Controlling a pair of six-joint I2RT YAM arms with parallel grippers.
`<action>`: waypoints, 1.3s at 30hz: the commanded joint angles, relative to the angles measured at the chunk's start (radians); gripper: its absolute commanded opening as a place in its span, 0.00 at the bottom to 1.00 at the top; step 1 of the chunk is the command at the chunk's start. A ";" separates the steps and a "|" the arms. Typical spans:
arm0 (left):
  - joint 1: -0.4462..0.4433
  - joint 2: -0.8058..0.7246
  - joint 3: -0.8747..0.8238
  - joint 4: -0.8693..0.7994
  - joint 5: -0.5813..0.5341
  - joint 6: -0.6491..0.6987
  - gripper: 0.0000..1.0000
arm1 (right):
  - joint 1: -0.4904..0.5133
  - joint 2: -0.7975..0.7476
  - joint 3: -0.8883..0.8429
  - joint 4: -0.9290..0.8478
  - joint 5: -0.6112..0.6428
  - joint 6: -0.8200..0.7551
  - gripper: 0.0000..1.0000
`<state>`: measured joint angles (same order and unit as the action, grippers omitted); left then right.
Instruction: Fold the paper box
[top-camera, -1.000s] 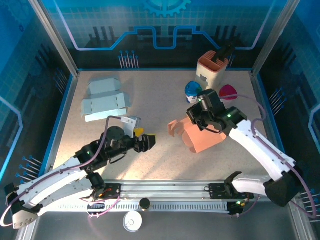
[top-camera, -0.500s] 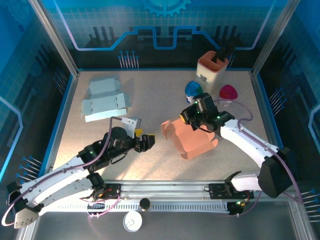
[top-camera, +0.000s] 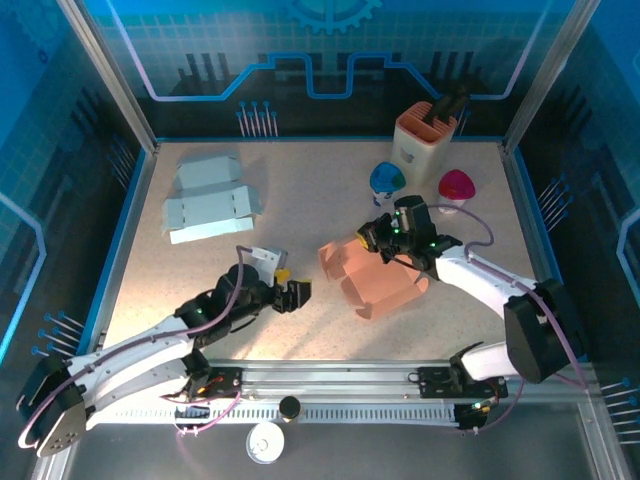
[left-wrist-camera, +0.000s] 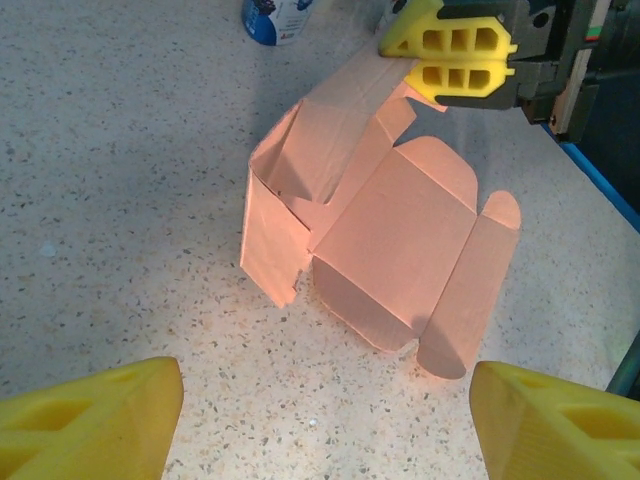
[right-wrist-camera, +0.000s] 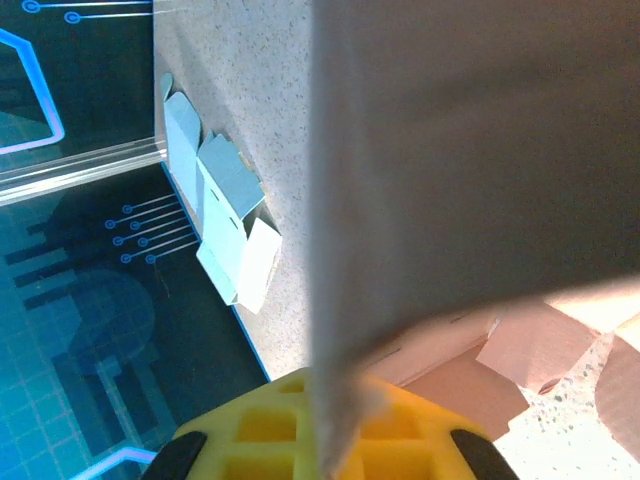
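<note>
The pink paper box lies partly unfolded on the table's middle, with its flaps spread. My right gripper is shut on the box's far upright flap. In the left wrist view its yellow fingers pinch that flap above the box. From the right wrist the pinched flap stands close before the lens, clamped in my right gripper. My left gripper hovers just left of the box, open and holding nothing. Its wide gap faces the box's near side.
A flat light-blue box lies at the back left, also seen from the right wrist. A peach holder with dark tools, a blue container and a pink object stand at the back right.
My right gripper has drawn the pink box leftward and nearer, with its flap still pinched. My left gripper has shifted slightly toward the box, and its jaws narrowed a little.
</note>
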<state>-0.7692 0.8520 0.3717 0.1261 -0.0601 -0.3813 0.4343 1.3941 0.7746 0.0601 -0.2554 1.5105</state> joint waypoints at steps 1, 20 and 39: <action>0.009 0.037 -0.010 0.100 0.023 0.053 0.79 | -0.035 0.028 -0.050 0.118 -0.063 -0.021 0.00; 0.074 0.562 0.036 0.507 0.129 0.195 0.47 | -0.130 0.130 -0.221 0.568 -0.245 -0.003 0.00; 0.078 0.810 0.126 0.690 0.255 0.343 0.44 | -0.134 0.080 -0.233 0.505 -0.263 -0.019 0.00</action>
<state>-0.6975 1.6409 0.4580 0.7906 0.1402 -0.0948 0.3126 1.5070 0.5510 0.5766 -0.4980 1.5028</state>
